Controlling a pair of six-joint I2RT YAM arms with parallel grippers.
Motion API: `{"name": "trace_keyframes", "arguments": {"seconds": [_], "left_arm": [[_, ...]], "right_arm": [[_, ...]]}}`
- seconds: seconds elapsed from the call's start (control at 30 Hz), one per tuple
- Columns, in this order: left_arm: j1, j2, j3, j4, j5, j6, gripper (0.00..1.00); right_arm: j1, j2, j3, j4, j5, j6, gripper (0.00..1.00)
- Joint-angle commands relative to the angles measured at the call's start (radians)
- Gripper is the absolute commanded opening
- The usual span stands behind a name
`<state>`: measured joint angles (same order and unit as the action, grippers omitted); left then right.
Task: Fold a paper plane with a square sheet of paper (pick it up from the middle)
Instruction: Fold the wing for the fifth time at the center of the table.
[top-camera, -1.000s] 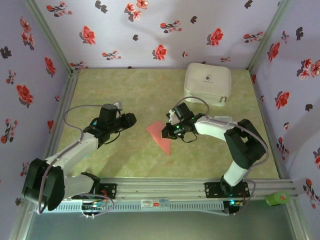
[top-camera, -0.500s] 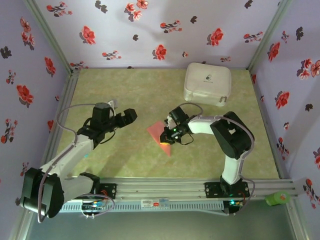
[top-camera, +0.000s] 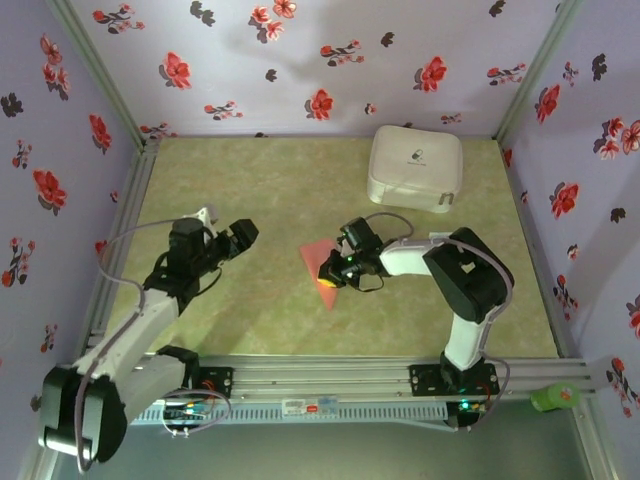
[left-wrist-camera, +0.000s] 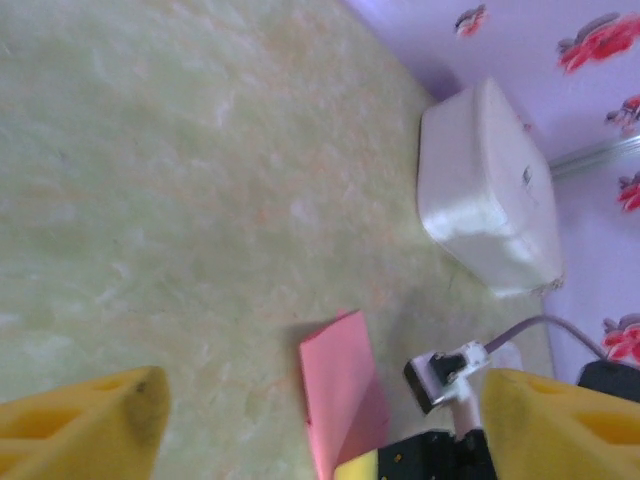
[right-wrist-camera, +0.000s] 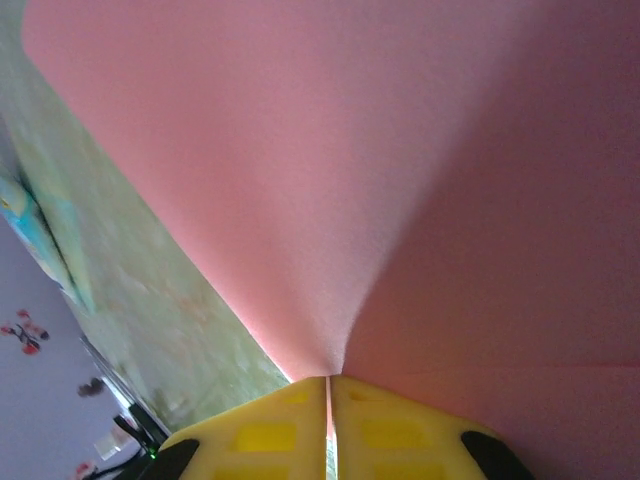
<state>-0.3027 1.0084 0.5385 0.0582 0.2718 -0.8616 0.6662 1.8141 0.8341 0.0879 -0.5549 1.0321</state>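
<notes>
The salmon-red sheet of paper (top-camera: 318, 262) is folded into a slim pointed paper plane shape with a centre crease, and lies mid-table. My right gripper (top-camera: 337, 268) is shut on its right side; in the right wrist view the yellow fingertips (right-wrist-camera: 290, 425) pinch the paper (right-wrist-camera: 330, 180) at the crease, with my right gripper (right-wrist-camera: 328, 385) closed tight. My left gripper (top-camera: 240, 235) is open and holds nothing, well left of the paper. From the left wrist, the paper (left-wrist-camera: 338, 375) stands as a shallow V beyond my left gripper (left-wrist-camera: 325, 398), whose yellow fingers (left-wrist-camera: 85, 425) are spread wide.
A white rounded-square case (top-camera: 415, 165) sits at the back right and also appears as the white case (left-wrist-camera: 485, 190) in the left wrist view. Flowered purple walls (top-camera: 300, 60) close in the green table. The rail (top-camera: 330, 385) runs along the near edge.
My left arm has drawn back to the left and up, and its jaws have opened. The right gripper stays shut on the paper, which has shifted slightly.
</notes>
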Motion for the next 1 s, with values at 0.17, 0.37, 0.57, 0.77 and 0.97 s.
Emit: {"name": "trace_keyframes", "arguments": {"seconds": [0.17, 0.37, 0.57, 0.77, 0.97], "left_arm": [[-0.156, 0.328, 0.137, 0.147, 0.147, -0.103, 0.48], [-0.284, 0.563, 0.294, 0.139, 0.158, -0.107, 0.33], [-0.337, 0.734, 0.417, 0.128, 0.173, -0.141, 0.22], [-0.352, 0.831, 0.472, 0.102, 0.169, -0.152, 0.18], [-0.352, 0.875, 0.474, 0.106, 0.17, -0.16, 0.17]], "right_arm": [[0.016, -0.032, -0.181, 0.419, 0.174, 0.417, 0.1], [-0.029, -0.229, -0.076, 0.001, 0.121, 0.106, 0.19], [-0.103, -0.29, -0.011, -0.338, 0.228, -0.148, 0.2], [-0.194, -0.313, -0.076, -0.263, 0.198, -0.133, 0.2], [-0.217, -0.291, -0.101, -0.202, 0.141, -0.13, 0.21]]}}
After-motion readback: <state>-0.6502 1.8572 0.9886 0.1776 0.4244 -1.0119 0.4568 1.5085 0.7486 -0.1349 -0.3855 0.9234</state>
